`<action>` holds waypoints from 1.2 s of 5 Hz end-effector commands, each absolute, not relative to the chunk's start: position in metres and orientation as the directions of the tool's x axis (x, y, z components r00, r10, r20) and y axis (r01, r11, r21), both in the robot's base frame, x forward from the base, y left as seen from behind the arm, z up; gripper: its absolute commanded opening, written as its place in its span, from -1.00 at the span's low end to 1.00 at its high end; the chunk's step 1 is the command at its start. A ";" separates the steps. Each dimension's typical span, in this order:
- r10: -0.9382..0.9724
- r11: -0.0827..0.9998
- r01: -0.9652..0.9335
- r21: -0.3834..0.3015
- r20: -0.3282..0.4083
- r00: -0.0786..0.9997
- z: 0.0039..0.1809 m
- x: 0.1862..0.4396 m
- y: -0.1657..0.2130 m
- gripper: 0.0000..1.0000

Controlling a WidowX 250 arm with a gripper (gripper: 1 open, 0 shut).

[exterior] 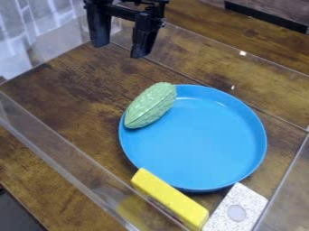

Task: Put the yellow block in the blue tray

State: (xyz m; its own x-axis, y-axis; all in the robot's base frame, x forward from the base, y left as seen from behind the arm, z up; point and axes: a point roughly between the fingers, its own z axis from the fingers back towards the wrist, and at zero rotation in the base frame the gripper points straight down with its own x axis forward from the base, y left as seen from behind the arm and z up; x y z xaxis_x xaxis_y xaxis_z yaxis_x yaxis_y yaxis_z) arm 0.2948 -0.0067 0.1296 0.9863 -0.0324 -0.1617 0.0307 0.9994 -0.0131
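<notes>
The yellow block lay flat on the wooden desk at the near edge of the view, just outside the rim of the blue tray, at its lower left, and close beside a white speckled square. The tray's floor was bare except where a green textured oval rested across its upper left rim, partly in and partly out. Well apart from all this, at the top of the view, the gripper hung above the desk with its jaws spread wide and nothing between them.

By my reading, the task stood at its first step: the reach had not begun. The next move would call for carrying the jaws across the tray to the block, lining them up across its narrow width, and descending without nudging the speckled square.
</notes>
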 end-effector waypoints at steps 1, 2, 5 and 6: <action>0.007 1.000 -0.009 -0.014 -0.118 0.993 0.145 0.296 0.004 1.00; 0.008 1.000 -0.011 -0.018 -0.127 0.992 0.146 0.294 0.004 1.00; -0.027 0.999 0.024 -0.026 -0.140 0.990 0.142 0.306 0.001 1.00; -0.029 0.999 0.025 -0.030 -0.150 0.988 0.141 0.306 -0.002 1.00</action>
